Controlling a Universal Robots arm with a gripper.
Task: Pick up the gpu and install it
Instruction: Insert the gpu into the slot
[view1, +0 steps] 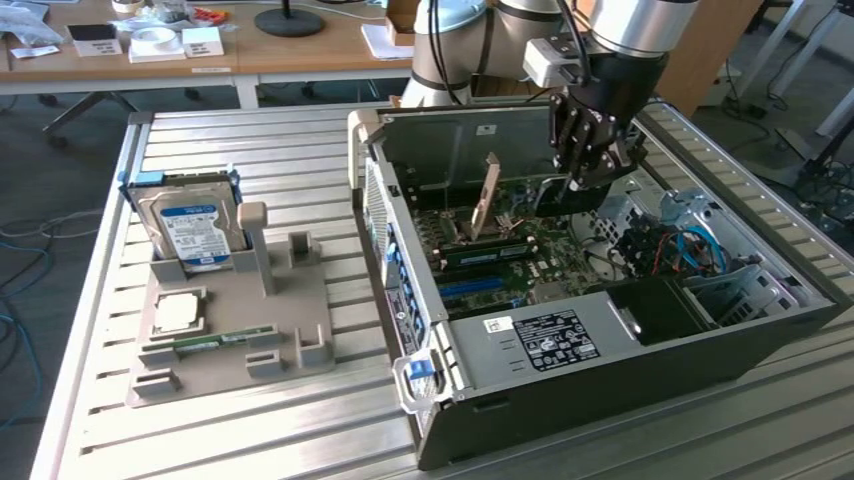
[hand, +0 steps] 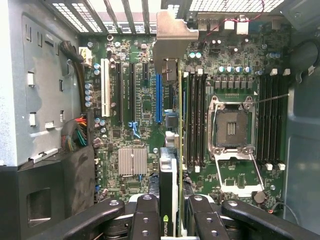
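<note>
**Gpu (hand: 169, 190) gripped inside the computer, not yet seated**

The gpu is held edge-on by the tool (hand: 172, 212), whose fingers are closed against its two faces. It is carried inside the open computer case (view1: 534, 390), just above the motherboard (hand: 130, 100), with its silver bracket (hand: 170, 35) towards the slotted rear wall. The installing step is judged to be in hand, and the card appears unseated. Seating would call for its lower edge to be lined up with the blue slot (hand: 159, 97) beside it. An empty processor socket (hand: 230, 125) is seen on the board. On the table (view1: 240, 440), at the exterior view's left, a grey holder (view1: 287, 300) carries a hard drive (view1: 191, 228), a processor chip (view1: 178, 312) and a memory stick (view1: 200, 343).
</note>
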